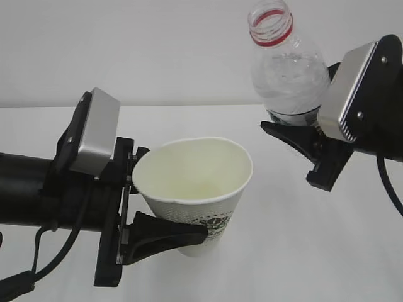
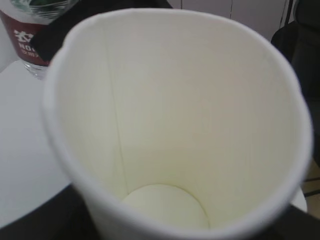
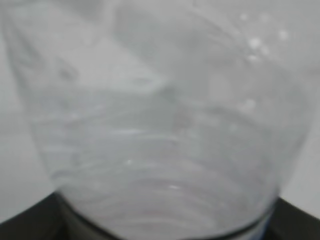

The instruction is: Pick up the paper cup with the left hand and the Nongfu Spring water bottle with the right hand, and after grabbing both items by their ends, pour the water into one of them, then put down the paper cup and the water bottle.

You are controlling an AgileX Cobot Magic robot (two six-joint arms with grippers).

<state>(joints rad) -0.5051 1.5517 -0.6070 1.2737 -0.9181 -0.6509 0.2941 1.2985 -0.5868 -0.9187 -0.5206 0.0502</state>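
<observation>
Exterior view: our left gripper (image 1: 167,201) pinches the paper cup (image 1: 195,189), held off the table (image 1: 302,251), dry inside; right gripper (image 1: 302,135) pinches the Nongfu Spring water bottle (image 1: 283,69), upright, well apart to the cup's right. Risks, we reckon: cup's rim already squeezed oval, so more squeeze may buckle it; bottle's mouth isn't over the cup, so tipping now spills. Count: 1 cup, 1 bottle, 2 grippers.

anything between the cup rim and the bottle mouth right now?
Nothing. Exterior view shows only bare white tabletop and wall between paper cup and bottle.
</observation>
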